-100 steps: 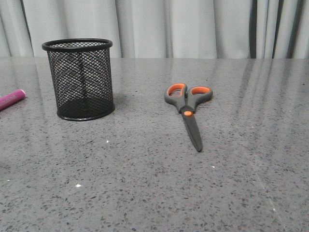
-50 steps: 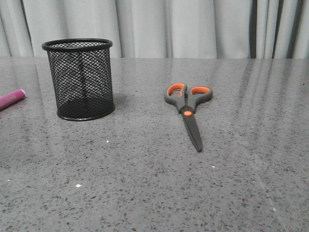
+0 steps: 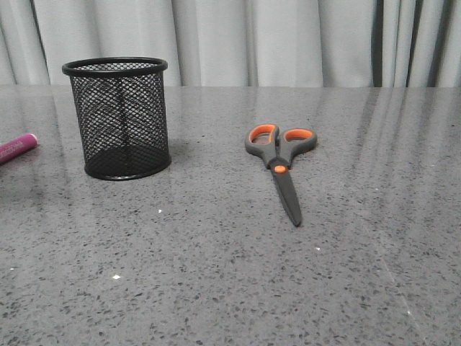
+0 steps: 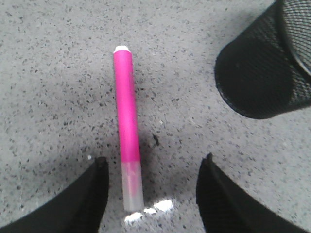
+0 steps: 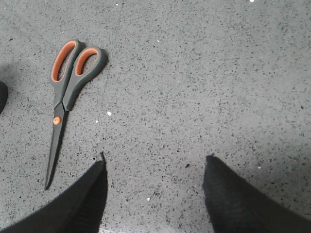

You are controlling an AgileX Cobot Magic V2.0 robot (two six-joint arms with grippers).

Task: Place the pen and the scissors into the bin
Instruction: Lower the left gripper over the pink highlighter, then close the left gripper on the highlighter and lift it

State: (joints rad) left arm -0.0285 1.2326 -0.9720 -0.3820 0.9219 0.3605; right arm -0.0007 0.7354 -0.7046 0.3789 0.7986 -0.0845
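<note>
Nothing on the table has shifted since the earlier front pictures: pen, scissors and bin lie where they were. The pen (image 4: 128, 128) lies flat on the table (image 3: 216, 288), to the left of the bin (image 3: 119, 119). In the left wrist view its long axis runs away from the left gripper (image 4: 153, 170), white tip at the far end, clear end between the partly open, empty fingers (image 4: 95, 191), apparently lined up for a grasp. The scissors (image 3: 279, 162) lie closed, right of the bin, handles toward the curtain (image 3: 252, 43), blades toward the robot. The right gripper (image 5: 153, 170) hovers beside them, partly open, holding nothing.
</note>
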